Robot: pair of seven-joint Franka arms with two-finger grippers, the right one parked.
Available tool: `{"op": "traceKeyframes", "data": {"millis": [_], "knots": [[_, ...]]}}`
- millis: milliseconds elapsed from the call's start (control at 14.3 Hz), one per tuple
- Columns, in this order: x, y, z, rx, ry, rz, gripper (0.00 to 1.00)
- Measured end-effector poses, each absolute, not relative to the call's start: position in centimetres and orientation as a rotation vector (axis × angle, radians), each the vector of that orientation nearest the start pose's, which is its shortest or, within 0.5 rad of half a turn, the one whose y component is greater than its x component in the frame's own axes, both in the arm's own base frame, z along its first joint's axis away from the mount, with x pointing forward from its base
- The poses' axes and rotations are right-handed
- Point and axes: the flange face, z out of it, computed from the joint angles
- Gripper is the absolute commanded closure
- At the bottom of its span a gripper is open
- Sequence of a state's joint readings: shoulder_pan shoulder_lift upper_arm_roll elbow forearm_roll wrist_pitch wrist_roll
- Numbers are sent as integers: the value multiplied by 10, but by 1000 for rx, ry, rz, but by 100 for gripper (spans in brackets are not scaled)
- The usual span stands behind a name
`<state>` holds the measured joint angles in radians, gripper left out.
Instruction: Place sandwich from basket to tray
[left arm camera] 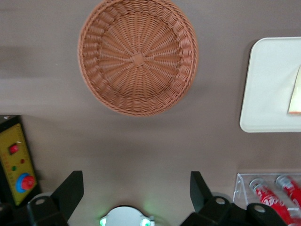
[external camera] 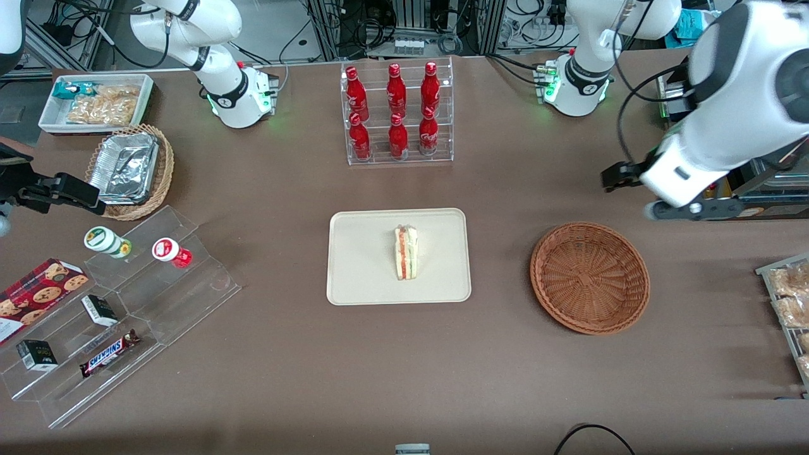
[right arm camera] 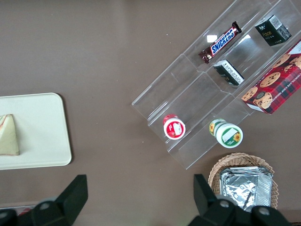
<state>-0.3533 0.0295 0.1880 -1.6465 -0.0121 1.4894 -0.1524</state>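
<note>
The brown table (external camera: 404, 354) carries a clear acrylic rack of six red soda bottles (external camera: 395, 112) near its edge farthest from the front camera, standing between the two arm bases. Toward the parked arm's end lie a clear stepped display stand (external camera: 120, 316) holding a Snickers bar (external camera: 109, 354), two small dark boxes, a green-lidded cup (external camera: 104, 241) and a red-lidded cup (external camera: 169, 250), with a chocolate-chip cookie box (external camera: 38, 297) at its side. Farther from the front camera than the stand sit a tan wicker basket of foil containers (external camera: 129, 170) and a white bin of snack packets (external camera: 95, 101).

In the middle of the table the cream tray (external camera: 354, 278) holds the sandwich (external camera: 406, 253), which lies on its middle with the red and green filling edge showing. The reddish-brown wicker basket (external camera: 590, 277) sits apart from the tray toward the working arm's end, with nothing in it.

The end effector (left arm camera: 136, 193) hangs above the table, farther from the front camera than the basket, its fingers (left arm camera: 70, 190) spread wide and holding nothing. A yellow control box (left arm camera: 18, 160) with red buttons lies near it.
</note>
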Motion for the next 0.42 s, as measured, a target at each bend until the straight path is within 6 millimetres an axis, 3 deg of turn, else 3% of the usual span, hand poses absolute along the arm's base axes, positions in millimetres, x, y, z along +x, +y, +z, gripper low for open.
{"op": "traceKeyframes", "data": {"millis": [420], "knots": [[531, -61, 604, -3087, -9, 186, 0]]}}
